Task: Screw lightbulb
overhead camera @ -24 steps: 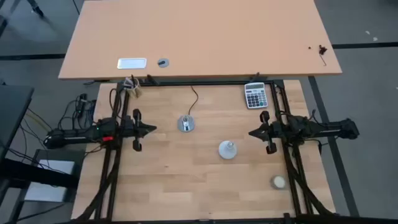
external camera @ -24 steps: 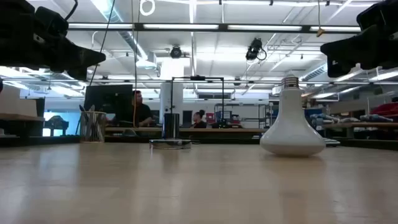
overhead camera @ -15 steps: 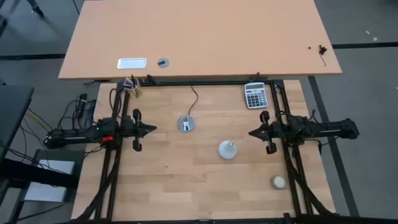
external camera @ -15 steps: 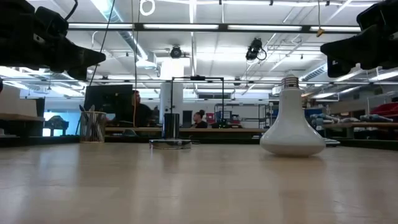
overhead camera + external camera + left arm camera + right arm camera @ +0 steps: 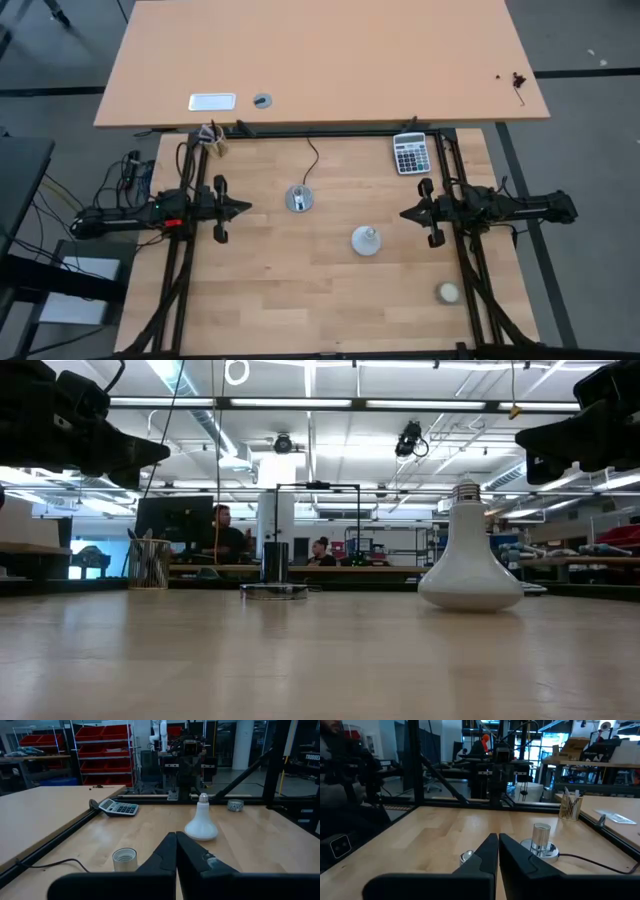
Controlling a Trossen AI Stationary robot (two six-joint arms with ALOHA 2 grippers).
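Nothing grasped yet: my left gripper (image 5: 244, 208) and right gripper (image 5: 406, 213) both hover clenched, empty, so next I open the right (nearer) for the lightbulb (image 5: 366, 240), standing dome-down at its eight o'clock.

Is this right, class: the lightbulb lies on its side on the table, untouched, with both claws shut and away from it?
Not quite. The lightbulb stands upright on its dome, screw base pointing up, as the low view shows. The rest holds: it is untouched, with the left claw and right claw shut and away from it.
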